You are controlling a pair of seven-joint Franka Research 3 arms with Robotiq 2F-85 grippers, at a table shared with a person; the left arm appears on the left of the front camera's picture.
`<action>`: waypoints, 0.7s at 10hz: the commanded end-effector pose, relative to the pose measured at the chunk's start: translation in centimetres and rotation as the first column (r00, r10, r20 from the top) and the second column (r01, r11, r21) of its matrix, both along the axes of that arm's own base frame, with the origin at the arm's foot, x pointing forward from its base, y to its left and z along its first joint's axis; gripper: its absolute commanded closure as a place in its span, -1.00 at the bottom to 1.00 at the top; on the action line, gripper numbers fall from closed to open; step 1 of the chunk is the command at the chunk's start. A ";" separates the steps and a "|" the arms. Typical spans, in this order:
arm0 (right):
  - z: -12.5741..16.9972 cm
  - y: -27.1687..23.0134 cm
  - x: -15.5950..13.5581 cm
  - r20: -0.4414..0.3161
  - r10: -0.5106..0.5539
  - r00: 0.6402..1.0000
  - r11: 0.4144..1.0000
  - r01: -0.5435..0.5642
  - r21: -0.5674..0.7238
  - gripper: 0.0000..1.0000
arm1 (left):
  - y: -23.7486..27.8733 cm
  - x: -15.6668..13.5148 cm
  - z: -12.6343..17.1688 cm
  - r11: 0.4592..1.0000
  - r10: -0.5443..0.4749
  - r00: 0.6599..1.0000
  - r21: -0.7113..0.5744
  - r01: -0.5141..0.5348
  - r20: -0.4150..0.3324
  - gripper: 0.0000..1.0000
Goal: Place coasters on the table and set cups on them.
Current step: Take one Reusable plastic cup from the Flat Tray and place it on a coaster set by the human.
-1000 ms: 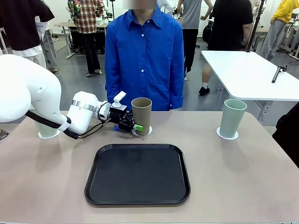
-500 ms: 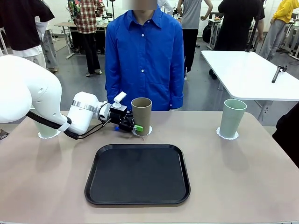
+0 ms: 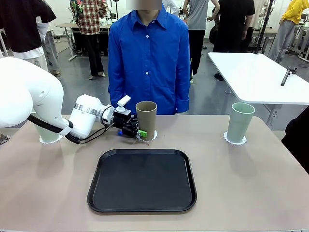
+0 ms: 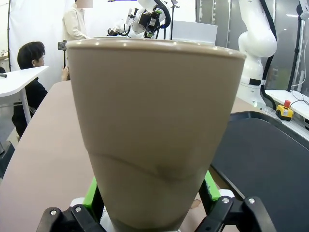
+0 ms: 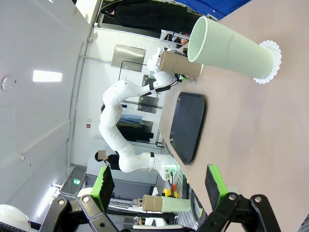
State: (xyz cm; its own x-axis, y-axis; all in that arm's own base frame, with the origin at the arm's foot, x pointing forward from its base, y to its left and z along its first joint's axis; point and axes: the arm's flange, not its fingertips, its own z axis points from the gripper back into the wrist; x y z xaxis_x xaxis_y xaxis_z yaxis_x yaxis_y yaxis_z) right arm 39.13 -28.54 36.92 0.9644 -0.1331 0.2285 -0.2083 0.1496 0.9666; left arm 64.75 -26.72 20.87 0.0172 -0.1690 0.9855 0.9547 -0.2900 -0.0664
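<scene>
My left gripper (image 3: 136, 131) lay low across the beige surface (image 3: 251, 183), reaching in from the left to the brown cup (image 3: 146, 119), which stood upright on a white coaster (image 3: 146, 137) just beyond the far edge of the black tray (image 3: 142, 180). My left jaws stood wide, one green pad (image 4: 92, 192) on each side of the cup's base. From my left wrist the cup (image 4: 153, 130) loomed very close between them. I could not tell whether the pads touched it. I judged the cup to be resting on its own, with the jaws spread so they could draw back without tipping it.

A mint green cup (image 3: 239, 122) stood on its own coaster (image 3: 234, 140) near the far right corner of the surface, well apart from the brown one. Another pale cup (image 3: 48, 135) on a coaster sat at the far left, mostly hidden behind my left arm. The cups seemed spread along the far edge, towards the person in a blue shirt (image 3: 148, 58) standing there.

My right gripper (image 5: 157, 186) hung clear of the surface with its jaws wide and nothing between them, looking from a distance at the right-hand green cup (image 5: 227, 47). With three cups apparently seated on coasters, I judged the task nearly finished.
</scene>
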 end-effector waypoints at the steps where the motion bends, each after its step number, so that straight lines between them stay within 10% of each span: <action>1: 0.1 0.1 -0.1 -0.004 0.004 1.000 1.000 -0.004 0.003 -1.00 | 0.1 0.8 0.3 1.000 -0.020 1.000 0.009 0.020 -0.015 -1.00; 7: 0.1 0.1 -0.1 -0.004 0.004 1.000 1.000 -0.004 0.003 -1.00 | 0.9 1.2 0.7 0.999 -0.037 0.999 0.009 0.038 -0.036 -1.00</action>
